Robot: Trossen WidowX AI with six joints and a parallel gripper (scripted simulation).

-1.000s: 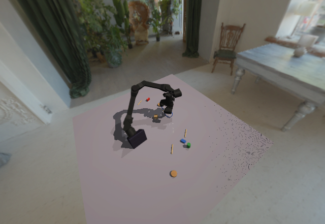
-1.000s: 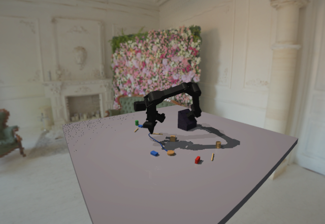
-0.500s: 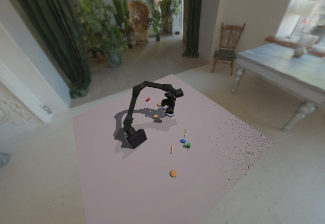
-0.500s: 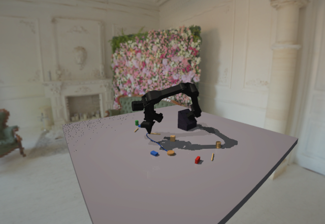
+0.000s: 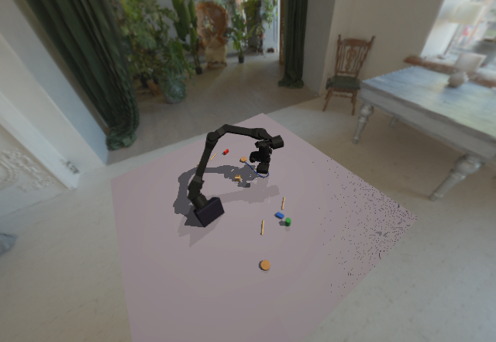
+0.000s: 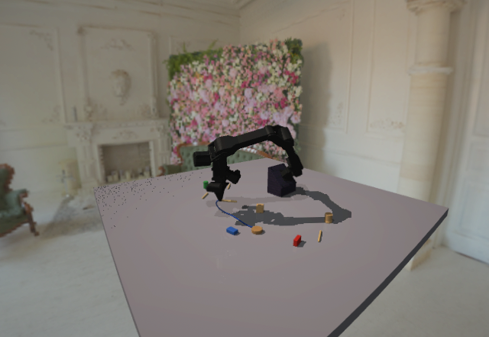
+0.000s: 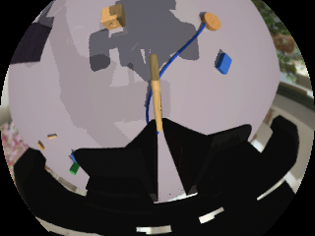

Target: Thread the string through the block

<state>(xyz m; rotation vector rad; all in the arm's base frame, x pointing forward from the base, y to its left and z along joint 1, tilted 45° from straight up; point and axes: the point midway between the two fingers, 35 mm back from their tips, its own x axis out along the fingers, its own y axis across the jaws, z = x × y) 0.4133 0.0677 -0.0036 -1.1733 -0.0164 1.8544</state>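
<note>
My gripper [image 5: 263, 172] [image 6: 220, 199] [image 7: 157, 122] is shut on the wooden stick [image 6: 230, 201] [image 7: 157, 98] at its string end, a little above the table. The stick's free end points away from the fingers, towards the block's side. The blue string [image 6: 237, 218] [image 7: 148, 105] curves in a slack arc from the fingers to the round wooden button [image 5: 243, 159] [image 6: 257, 229] [image 7: 212, 21]. The wooden block [image 5: 237, 177] [image 6: 260, 208] [image 7: 112, 18] stands on the table apart from the stick. A small dark hole shows faintly in its face in the wrist view.
A red block [image 5: 226, 151] [image 6: 296, 240], a loose stick [image 5: 213, 157] [image 6: 319, 235] and a wooden cylinder [image 6: 328, 217] lie beyond the block. A blue block [image 6: 231, 231] [image 7: 223, 63] lies near the button. Two loose sticks, another blue piece [image 5: 280, 215], a green cylinder [image 5: 287, 221] and a wooden disc [image 5: 265, 265] lie farther off.
</note>
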